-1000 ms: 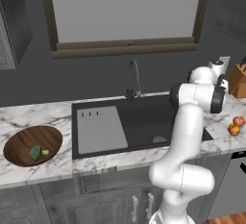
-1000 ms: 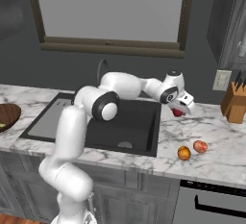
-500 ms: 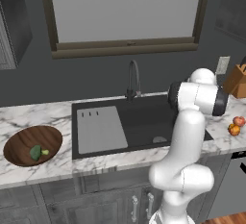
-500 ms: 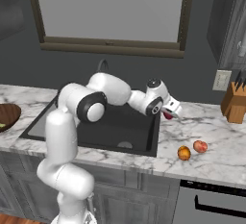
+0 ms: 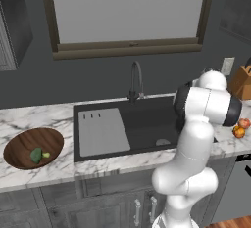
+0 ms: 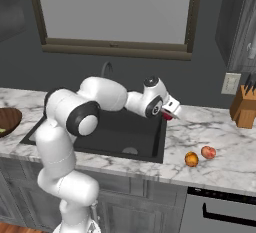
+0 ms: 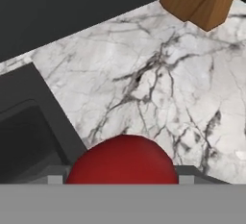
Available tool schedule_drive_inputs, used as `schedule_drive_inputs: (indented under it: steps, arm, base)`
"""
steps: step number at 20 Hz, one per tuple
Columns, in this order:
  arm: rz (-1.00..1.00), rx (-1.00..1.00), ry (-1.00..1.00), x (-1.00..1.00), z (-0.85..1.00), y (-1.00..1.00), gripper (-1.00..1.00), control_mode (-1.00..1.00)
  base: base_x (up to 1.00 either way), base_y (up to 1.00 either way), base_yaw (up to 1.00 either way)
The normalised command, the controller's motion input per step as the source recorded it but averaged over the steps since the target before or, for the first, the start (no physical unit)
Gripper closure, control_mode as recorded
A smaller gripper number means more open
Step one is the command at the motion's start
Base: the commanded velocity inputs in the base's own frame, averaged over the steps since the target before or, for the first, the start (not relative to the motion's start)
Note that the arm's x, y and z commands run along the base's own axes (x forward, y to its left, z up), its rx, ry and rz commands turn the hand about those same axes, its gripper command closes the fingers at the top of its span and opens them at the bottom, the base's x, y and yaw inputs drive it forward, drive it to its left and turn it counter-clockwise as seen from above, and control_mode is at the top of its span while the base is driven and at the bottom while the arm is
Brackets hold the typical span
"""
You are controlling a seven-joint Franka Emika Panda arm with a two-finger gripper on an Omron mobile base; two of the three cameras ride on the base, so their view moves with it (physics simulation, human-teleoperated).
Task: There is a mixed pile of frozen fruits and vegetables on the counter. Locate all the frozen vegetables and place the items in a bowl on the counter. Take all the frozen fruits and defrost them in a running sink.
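My gripper [image 6: 172, 114] hangs above the sink's right edge, shut on a bright red round vegetable [image 7: 122, 160]; that red item [image 6: 168, 116] peeks out under the hand. The dark wooden bowl [image 5: 19, 143] stands on the counter at far left, holding a piece of broccoli with a dark green head [image 5: 36, 154] and a yellow-green stem [image 5: 46, 155]. Two fruits lie on the marble right of the sink: an orange one [image 6: 191, 159] and a pinkish-red one [image 6: 208, 152]. The black sink [image 5: 142, 124] has a pale ribbed panel [image 5: 102, 131] on its left side.
A dark curved faucet [image 5: 136, 78] rises behind the basin. A wooden knife block [image 6: 244, 108] stands at the back right of the counter [image 6: 220, 132]. The bowl's rim [image 6: 10, 118] shows at the left edge of the right base view.
The arm has swung left, carrying the red item from over the right counter to the sink's right edge. The fruits and bowl have stayed put.
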Motion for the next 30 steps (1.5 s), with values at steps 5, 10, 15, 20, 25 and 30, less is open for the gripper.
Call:
schedule_drive_inputs:
  steps: [5,10,15,20,25,30]
  arm:
    - [0.08,0.00,0.13,-0.09,0.40,0.34,1.00,-1.00]
    - [0.10,0.00,0.14,-0.15,0.31,0.35,1.00,-1.00]
    - [0.10,0.00,0.12,-0.16,0.27,0.34,1.00,-1.00]
    - [0.11,0.01,0.11,-0.16,0.25,0.32,1.00,-1.00]
    - [0.12,0.08,0.06,-0.18,0.07,0.21,1.00,-1.00]
    - [0.12,0.11,0.03,-0.21,-0.02,0.22,1.00,-1.00]
  base:
    - [0.00,0.00,0.00]
    - [0.00,0.00,0.00]
    - [0.00,0.00,0.00]
    - [0.00,0.00,0.00]
    - [0.00,0.00,0.00]
    - [0.00,0.00,0.00]
